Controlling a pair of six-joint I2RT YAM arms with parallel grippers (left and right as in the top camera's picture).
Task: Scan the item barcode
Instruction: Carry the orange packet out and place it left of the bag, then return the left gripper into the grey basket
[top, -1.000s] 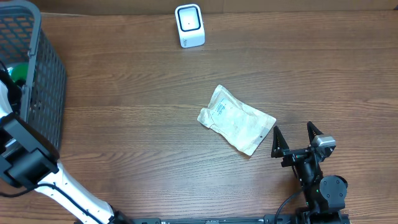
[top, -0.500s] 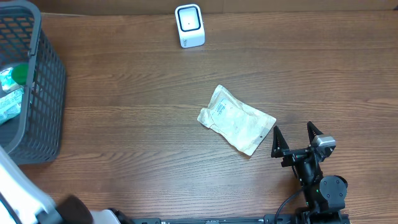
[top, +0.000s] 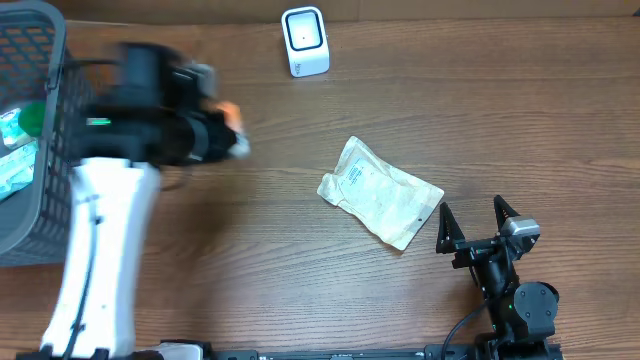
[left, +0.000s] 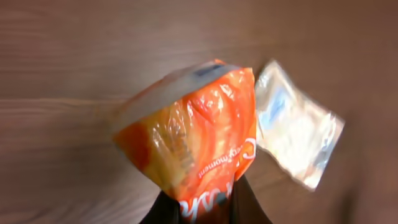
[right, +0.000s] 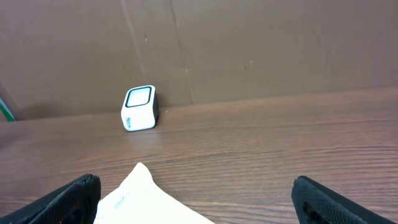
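Two arms at the wooden desk (top: 300, 130), and only one is busy! Start big: the grey basket (top: 40, 225) sits at the far left edge. The left arm (top: 105, 250), down inside it a second ago, has swung out over open desk in a blur. By my reading the carry is under way and the scan is not yet done.

Mid-desk lies a white pouch (top: 380, 192), flat and in the same spot as before. Up by the back edge stands the white scanner (top: 304, 41), well apart from the moving arm.

Now the item: an orange packet (left: 199, 130), crinkly and glossy, held up above the desk. Overhead gives only a smear of orange. The left wrist camera shows it sharp, with the left tool (left: 205, 208) pinching its lower edge and the pouch behind it. No barcode shows on this face.

The right wrist view looks at the scanner from desk level, which overhead cannot. The right tool (top: 472, 207) is spread wide and idle, just beside the pouch's corner.
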